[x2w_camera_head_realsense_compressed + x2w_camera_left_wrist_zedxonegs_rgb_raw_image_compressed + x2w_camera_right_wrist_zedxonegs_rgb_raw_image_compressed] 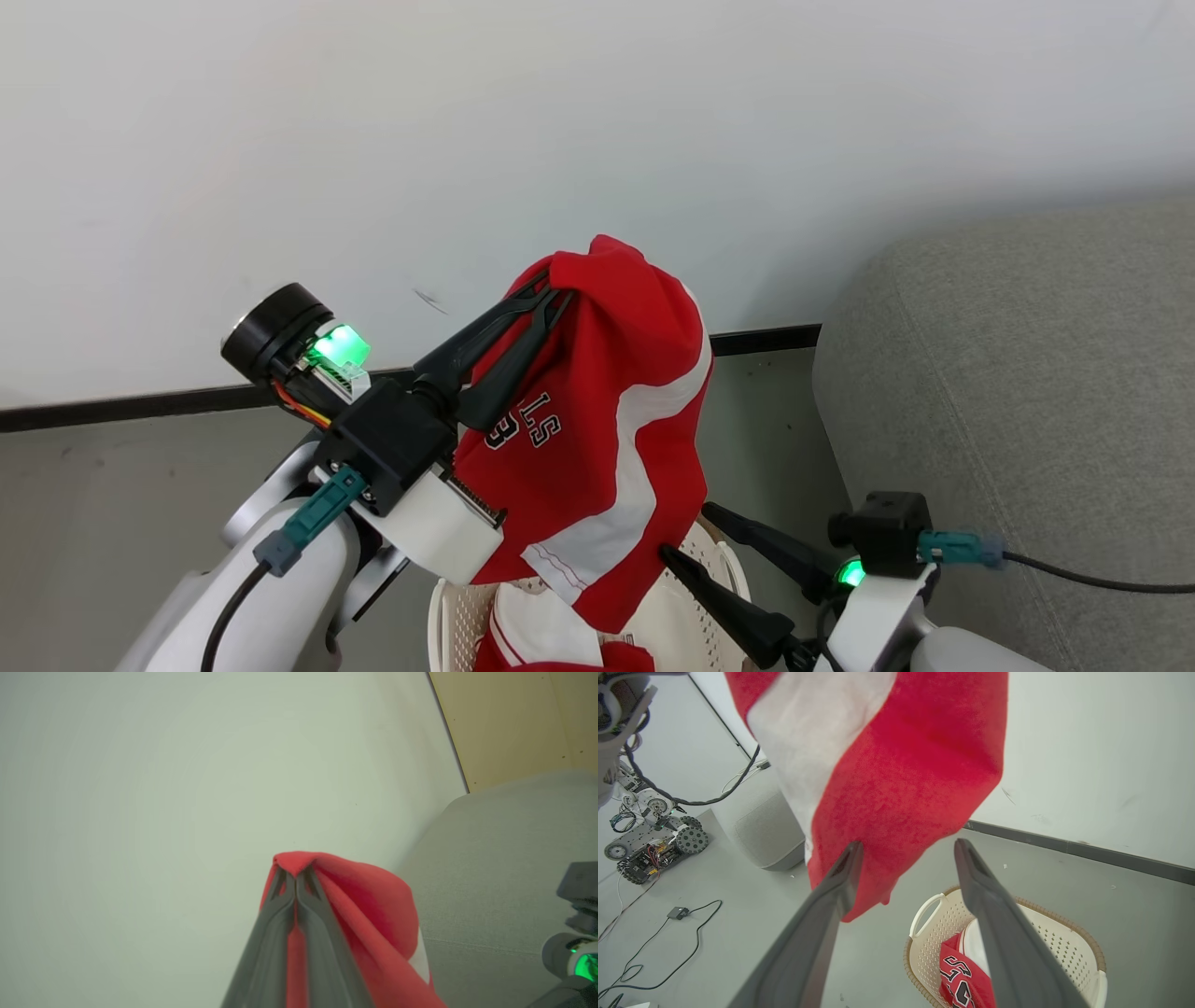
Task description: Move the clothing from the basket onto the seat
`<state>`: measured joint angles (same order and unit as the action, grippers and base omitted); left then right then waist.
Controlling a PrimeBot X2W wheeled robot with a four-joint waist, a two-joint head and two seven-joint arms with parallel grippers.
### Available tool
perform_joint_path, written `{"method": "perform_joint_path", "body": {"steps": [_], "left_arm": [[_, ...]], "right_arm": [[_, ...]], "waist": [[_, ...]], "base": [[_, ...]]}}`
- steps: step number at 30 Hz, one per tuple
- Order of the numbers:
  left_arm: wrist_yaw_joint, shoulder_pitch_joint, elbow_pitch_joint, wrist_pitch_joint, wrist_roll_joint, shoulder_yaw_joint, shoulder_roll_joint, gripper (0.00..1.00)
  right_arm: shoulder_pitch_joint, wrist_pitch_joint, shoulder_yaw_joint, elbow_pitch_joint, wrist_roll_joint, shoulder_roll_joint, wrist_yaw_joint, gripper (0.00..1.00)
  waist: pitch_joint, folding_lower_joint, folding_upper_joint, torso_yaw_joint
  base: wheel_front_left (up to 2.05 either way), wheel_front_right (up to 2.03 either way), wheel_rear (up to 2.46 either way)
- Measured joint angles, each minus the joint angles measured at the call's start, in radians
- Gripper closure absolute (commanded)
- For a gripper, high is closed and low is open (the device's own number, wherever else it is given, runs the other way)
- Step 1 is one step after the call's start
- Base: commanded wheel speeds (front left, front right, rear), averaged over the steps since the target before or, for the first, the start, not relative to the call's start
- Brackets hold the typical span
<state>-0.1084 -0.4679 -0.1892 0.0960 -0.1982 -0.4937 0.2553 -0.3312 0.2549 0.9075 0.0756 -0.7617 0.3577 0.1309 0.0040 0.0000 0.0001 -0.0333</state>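
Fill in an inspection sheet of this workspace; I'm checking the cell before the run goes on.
Surface: grey fabric seat at the right, no garment on the part in view.
Job's things: red shorts hang above the basket; red jersey lies in the basket.
Clutter: small wheeled chassis on the floor.
Tools: left tool shut on the shorts' top; right tool open, by the shorts' lower edge, holding nothing.
Cables: black cable from the right wrist, running off to the right; loose cables on the floor.
Surroundings: white wall, black skirting, grey floor.
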Motion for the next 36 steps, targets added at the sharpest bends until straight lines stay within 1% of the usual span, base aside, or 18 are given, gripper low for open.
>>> {"method": "perform_joint_path", "body": {"steps": [3,11,17,20,21,22,24,26,27,29,30,32,33,34,36], "left_arm": [[0.000,0.000,-0.015,-0.015,-0.004,-0.004,-0.001,1.00],[-0.001,0.002,-0.038,-0.034,-0.013,-0.006,0.001,1.00],[-0.001,0.005,-0.051,-0.041,-0.013,-0.004,0.002,1.00],[0.000,0.008,-0.054,-0.044,-0.013,-0.004,0.002,1.00],[0.000,0.008,-0.056,-0.044,-0.014,-0.003,0.002,1.00],[0.000,0.009,-0.057,-0.044,-0.015,-0.003,0.002,1.00],[0.002,0.009,-0.059,-0.046,-0.021,-0.002,0.002,1.00],[0.002,0.011,-0.062,-0.048,-0.022,-0.001,0.002,1.00],[0.002,0.013,-0.065,-0.048,-0.022,-0.001,0.002,1.00],[0.005,0.020,-0.070,-0.051,-0.024,0.000,0.002,1.00],[0.006,0.026,-0.072,-0.051,-0.024,0.000,0.002,1.00],[0.006,0.029,-0.073,-0.051,-0.025,0.001,0.002,1.00],[0.008,0.029,-0.074,-0.051,-0.029,0.002,0.002,1.00],[0.011,0.029,-0.073,-0.051,-0.035,0.003,0.002,1.00],[0.018,0.030,-0.073,-0.051,-0.041,0.009,0.001,1.00]], "right_arm": [[-0.028,0.000,0.021,-0.001,-0.038,0.019,0.000,0.00],[-0.118,0.000,0.110,-0.040,-0.101,0.029,0.000,0.00],[-0.169,0.000,0.145,-0.043,-0.134,0.025,0.000,0.00],[-0.171,0.000,0.155,-0.031,-0.160,0.012,0.000,0.00],[-0.171,0.000,0.162,-0.028,-0.170,0.006,0.000,0.03],[-0.171,0.000,0.168,-0.023,-0.183,-0.004,0.000,0.06],[-0.172,0.000,0.173,-0.002,-0.199,-0.027,0.000,0.17],[-0.172,0.000,0.176,0.011,-0.209,-0.042,0.000,0.33],[-0.175,0.000,0.177,0.021,-0.215,-0.050,0.000,0.33],[-0.192,0.000,0.175,0.036,-0.216,-0.061,0.000,0.52],[-0.201,0.000,0.173,0.040,-0.216,-0.069,0.000,0.54],[-0.215,0.000,0.169,0.052,-0.216,-0.082,0.000,0.71],[-0.217,0.000,0.167,0.059,-0.215,-0.088,0.000,0.81],[-0.221,0.000,0.164,0.063,-0.215,-0.091,0.000,1.00],[-0.228,0.000,0.151,0.064,-0.213,-0.092,0.000,1.00]], "waist": [[-0.001,0.0000,0.0000,0.008],[0.001,0.0000,0.0000,0.026],[0.004,0.0000,0.0000,0.028],[0.005,0.0000,0.0000,0.028],[0.006,0.0000,0.0000,0.028],[0.006,0.0000,0.0000,0.028],[0.006,0.0000,0.0000,0.028],[0.007,0.0000,0.0000,0.028],[0.007,0.0000,0.0000,0.029],[0.007,0.0000,0.0000,0.030],[0.007,0.0000,0.0000,0.030],[0.006,0.0000,0.0000,0.031],[0.006,0.0000,0.0000,0.032],[0.006,0.0000,0.0000,0.032],[0.005,0.0000,0.0000,0.033]], "base": [[0.00,0.00,0.00],[0.00,0.00,0.00],[0.00,0.00,0.00],[0.00,0.00,0.00],[0.00,0.00,0.00],[0.00,0.00,0.00],[0.00,0.00,0.00],[0.00,0.00,0.00],[0.00,0.00,0.00],[0.00,0.00,0.00],[0.00,0.00,0.00],[0.00,0.00,0.00],[0.00,0.00,0.00],[0.00,0.00,0.00],[0.00,0.00,0.00]]}}
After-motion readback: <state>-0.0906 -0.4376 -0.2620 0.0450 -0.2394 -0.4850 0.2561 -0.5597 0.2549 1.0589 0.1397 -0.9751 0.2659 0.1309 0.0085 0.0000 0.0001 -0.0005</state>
